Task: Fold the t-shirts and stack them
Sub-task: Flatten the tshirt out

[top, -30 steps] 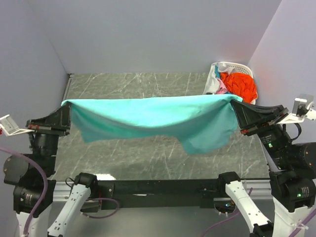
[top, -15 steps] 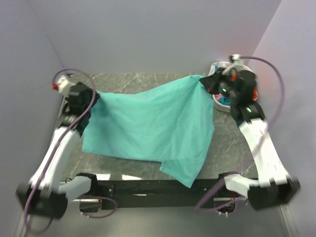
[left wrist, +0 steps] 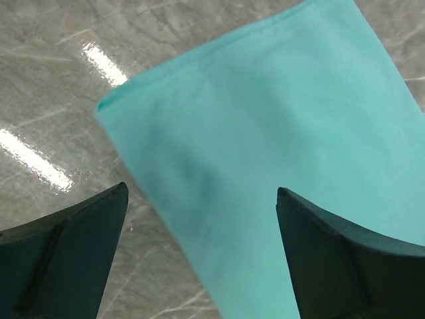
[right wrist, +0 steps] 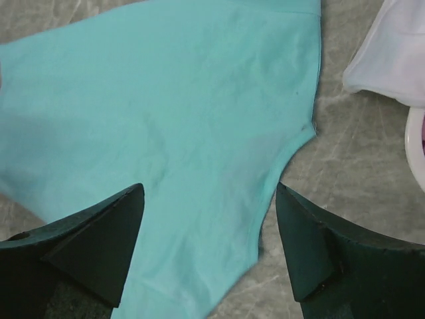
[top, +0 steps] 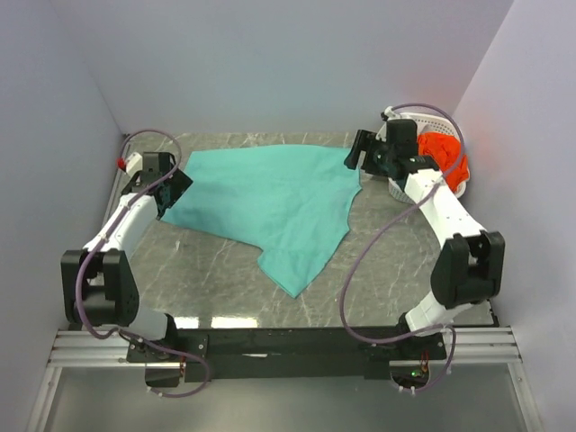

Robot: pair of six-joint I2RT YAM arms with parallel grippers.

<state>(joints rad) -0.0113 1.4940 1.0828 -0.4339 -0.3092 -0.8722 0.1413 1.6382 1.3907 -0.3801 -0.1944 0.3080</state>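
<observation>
Teal-green t-shirt (top: 270,198) lies spread on the grey marbled desk (top: 405,261), covering its middle and far half, with one flap trailing toward 6 o'clock. Seen from above, the left tool (top: 171,191) hangs over the shirt's 9 o'clock corner and the right tool (top: 358,155) over its 2 o'clock corner, both arms stretched out from the near edge.

Each tool is spread wide and grips nothing. The left wrist camera shows two dark fingers (left wrist: 73,252) set far apart. A corner of the teal cloth lies on the desk between them, with bare stone and bright glints of light toward 9 o'clock. The right wrist camera shows the same wide stance, with fingers (right wrist: 93,246) well apart above the shirt, whose hemmed edge curves past toward 3 o'clock. No fingertip touches the cloth.

In the far corner at 2 o'clock stands a white latticed basket (top: 430,115) with an orange-red t-shirt (top: 444,155) heaped in it. A piece of white cloth (right wrist: 392,53) shows just beside the basket's rim, near the teal shirt's edge but apart from it. The teal shirt is flat and folded in half lengthwise, with soft wrinkles across it.
</observation>
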